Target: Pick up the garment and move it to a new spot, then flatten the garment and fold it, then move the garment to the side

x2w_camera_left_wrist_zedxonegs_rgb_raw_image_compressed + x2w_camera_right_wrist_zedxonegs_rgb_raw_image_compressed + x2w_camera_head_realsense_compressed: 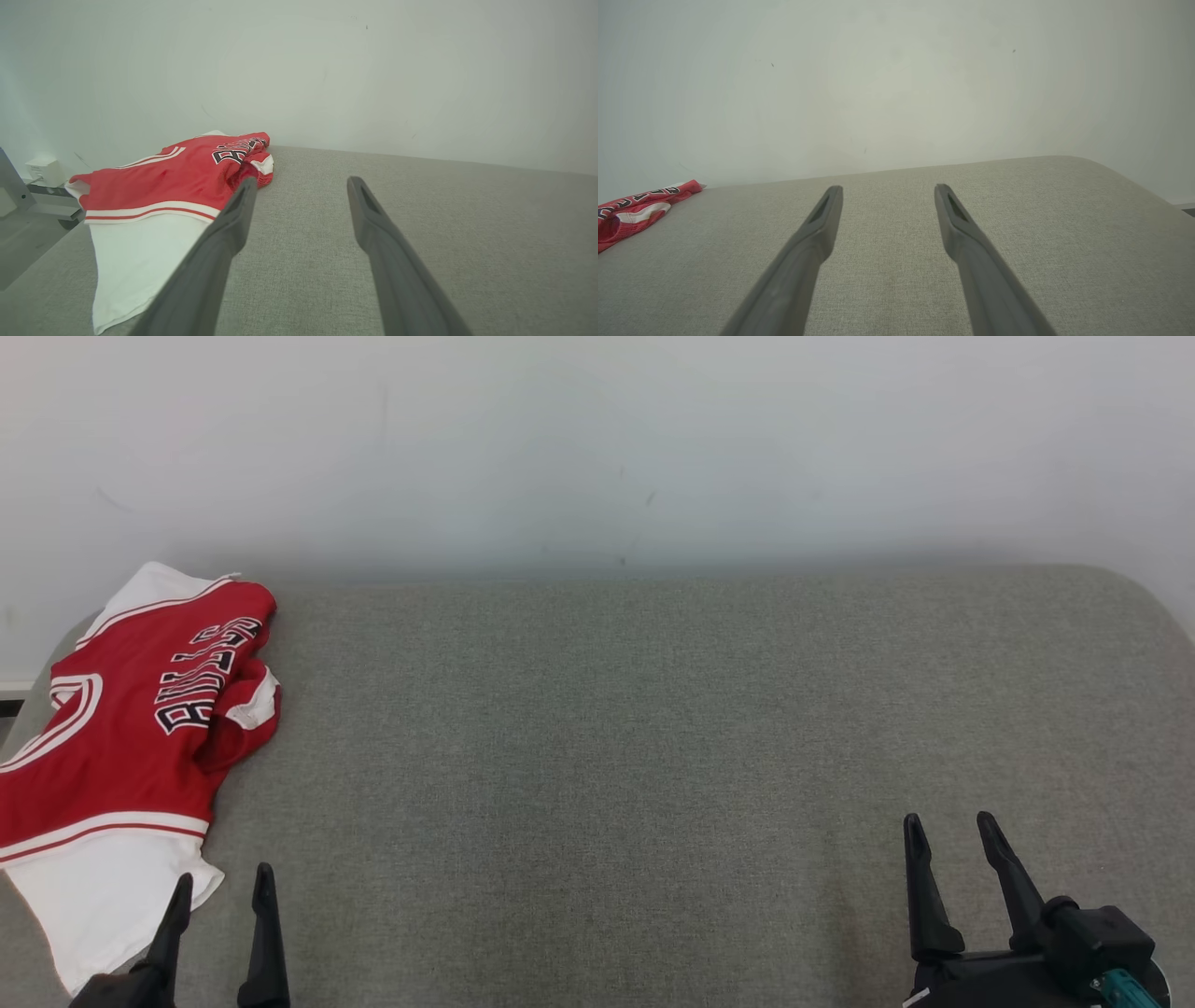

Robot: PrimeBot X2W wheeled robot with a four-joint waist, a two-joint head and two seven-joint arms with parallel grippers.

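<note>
The garment (pixel 121 728) runs off the head view's left edge, and the right wrist view shows just a crumpled red corner of it at its own left edge. Its black lettering (pixel 201 677) is creased, but in the head view it can be read as 'BULLS'. In the left wrist view the left gripper (pixel 301 179) hides a strip of the garment's white part behind one finger. A small pale box (pixel 44 170) at that view's left is too blurred to identify.
</note>
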